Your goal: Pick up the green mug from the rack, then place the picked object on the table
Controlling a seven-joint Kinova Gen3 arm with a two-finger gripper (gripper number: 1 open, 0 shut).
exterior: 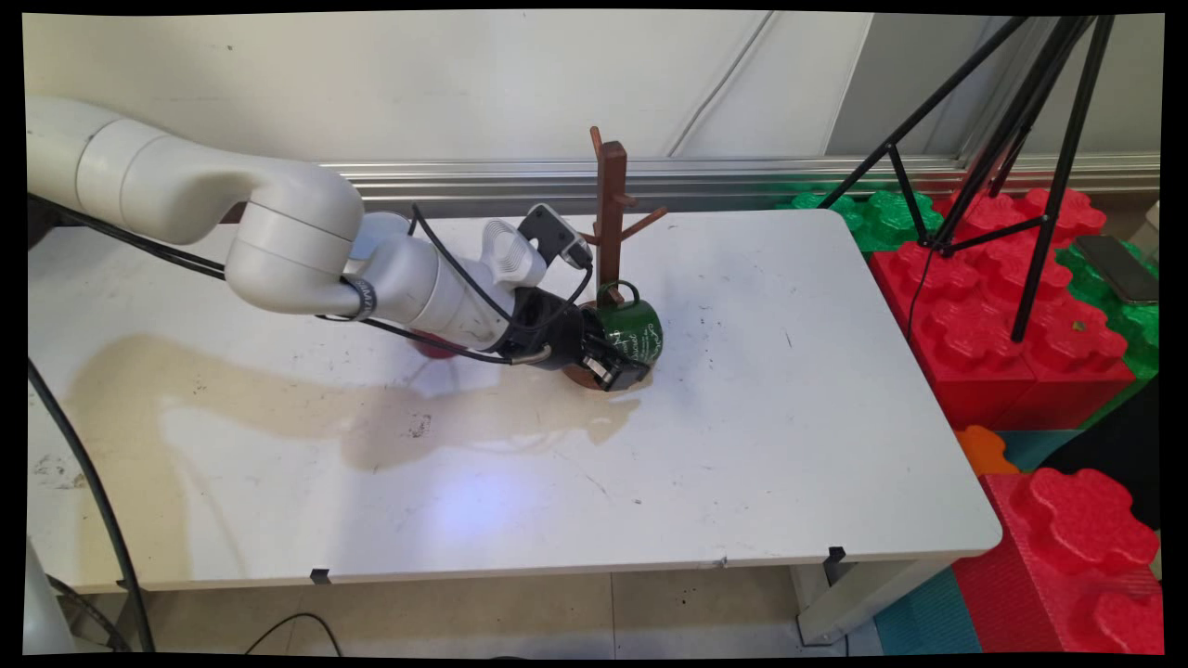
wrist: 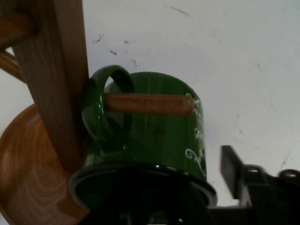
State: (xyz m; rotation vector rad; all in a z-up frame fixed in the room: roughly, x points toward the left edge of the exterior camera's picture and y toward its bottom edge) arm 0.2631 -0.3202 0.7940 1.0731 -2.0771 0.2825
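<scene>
At the mug tree's foot, the claw (exterior: 613, 364) grips the green mug's (exterior: 633, 332) rim, its handle threaded on a low peg (wrist: 149, 104). Any tug could topple the mug tree (exterior: 610, 199) across the tabletop (exterior: 789, 445).

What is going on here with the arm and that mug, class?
The arm's black hand holds a green mug by its rim, down at the foot of a wooden mug tree on the white table. The hand view shows the mug's handle threaded over one of the tree's pegs, right against the post. Something red sits mostly hidden behind the arm. Red and green foam blocks lie to the table's right.
</scene>
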